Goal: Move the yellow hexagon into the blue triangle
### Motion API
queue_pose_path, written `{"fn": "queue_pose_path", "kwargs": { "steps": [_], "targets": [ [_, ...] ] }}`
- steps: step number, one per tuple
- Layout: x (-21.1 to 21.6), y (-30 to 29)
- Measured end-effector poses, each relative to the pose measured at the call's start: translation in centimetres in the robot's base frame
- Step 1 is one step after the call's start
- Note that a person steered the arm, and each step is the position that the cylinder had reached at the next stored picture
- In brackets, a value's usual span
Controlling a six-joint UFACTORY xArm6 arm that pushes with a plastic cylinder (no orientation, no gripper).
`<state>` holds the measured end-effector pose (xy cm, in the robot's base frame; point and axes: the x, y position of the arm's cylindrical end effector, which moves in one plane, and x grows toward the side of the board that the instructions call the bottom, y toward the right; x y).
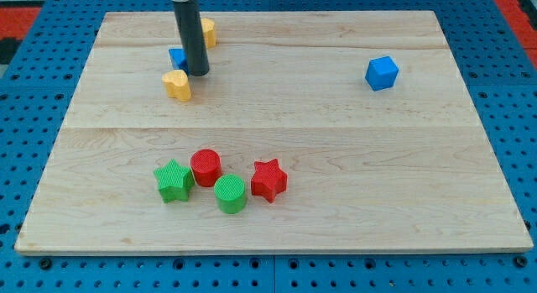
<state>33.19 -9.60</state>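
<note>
My tip (198, 73) rests on the board at the view's upper left. The yellow hexagon (207, 31) sits just above and to the right of the rod, partly hidden by it. The blue triangle (177, 58) shows at the rod's left side, mostly hidden behind it. A yellow heart-shaped block (177, 85) lies just below and left of my tip, close to the blue triangle.
A blue cube (382, 72) sits at the view's upper right. Near the bottom centre lie a green star (174, 180), a red cylinder (205, 167), a green cylinder (230, 194) and a red star (268, 180). The wooden board (336, 159) has blue pegboard around it.
</note>
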Motion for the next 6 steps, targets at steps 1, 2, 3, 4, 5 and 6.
{"fn": "queue_pose_path", "kwargs": {
  "steps": [1,2,3,4,5,6],
  "targets": [
    [-4.8,6.3],
    [-8.8,10.3],
    [-9.4,6.1],
    [-10.1,3.7],
    [-12.1,3.7],
    [-12.2,-2.1]
  ]
}}
